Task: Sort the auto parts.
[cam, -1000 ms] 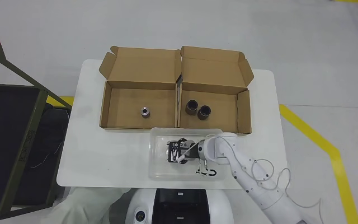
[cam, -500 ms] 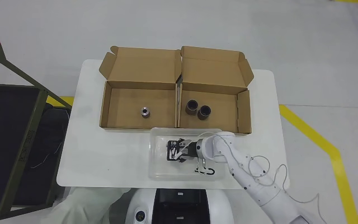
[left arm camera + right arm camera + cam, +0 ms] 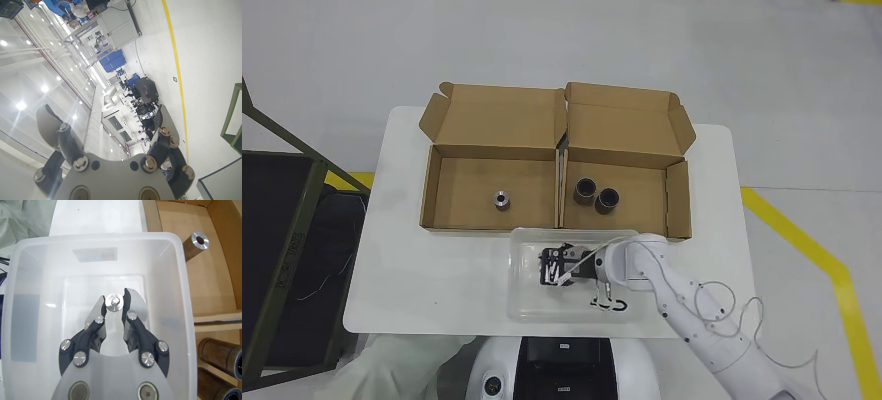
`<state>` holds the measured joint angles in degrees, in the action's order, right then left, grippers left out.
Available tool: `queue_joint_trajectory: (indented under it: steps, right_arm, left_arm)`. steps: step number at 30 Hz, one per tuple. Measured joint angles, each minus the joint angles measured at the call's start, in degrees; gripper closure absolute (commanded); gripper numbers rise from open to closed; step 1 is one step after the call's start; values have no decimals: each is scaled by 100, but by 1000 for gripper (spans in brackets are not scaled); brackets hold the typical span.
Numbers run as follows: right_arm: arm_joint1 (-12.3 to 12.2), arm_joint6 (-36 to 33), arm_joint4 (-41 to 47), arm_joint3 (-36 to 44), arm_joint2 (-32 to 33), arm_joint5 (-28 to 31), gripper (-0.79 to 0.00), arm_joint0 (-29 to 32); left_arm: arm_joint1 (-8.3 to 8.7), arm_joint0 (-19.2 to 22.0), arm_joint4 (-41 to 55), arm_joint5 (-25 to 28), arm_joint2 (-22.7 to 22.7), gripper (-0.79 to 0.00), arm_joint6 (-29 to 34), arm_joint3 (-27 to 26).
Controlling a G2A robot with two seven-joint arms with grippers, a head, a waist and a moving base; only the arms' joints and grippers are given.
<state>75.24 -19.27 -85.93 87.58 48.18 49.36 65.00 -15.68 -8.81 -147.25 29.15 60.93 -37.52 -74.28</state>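
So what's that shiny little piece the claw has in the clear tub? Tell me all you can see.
The small metal part is round, bright silver, seen end-on, with a raised stud at its centre. The right claw's ribbed black pads press its two sides, inside the clear plastic tub. Whether it touches the tub floor cannot be told.

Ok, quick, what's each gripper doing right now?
Left gripper: open, empty.
Right gripper: shut on the silver part in the clear bin.
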Motion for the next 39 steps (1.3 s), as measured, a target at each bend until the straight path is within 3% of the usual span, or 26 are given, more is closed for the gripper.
queue_joint_trajectory:
  steps: [10,39]
  right_arm:
    - [-122,327,253,553,412,-122,0,190]
    - [-478,4130,-790,2081,1510,-982,0,928]
  left_arm:
    - [0,0,0,0,0,-785,0,0]
    - [0,0,0,0,0,-785,0,0]
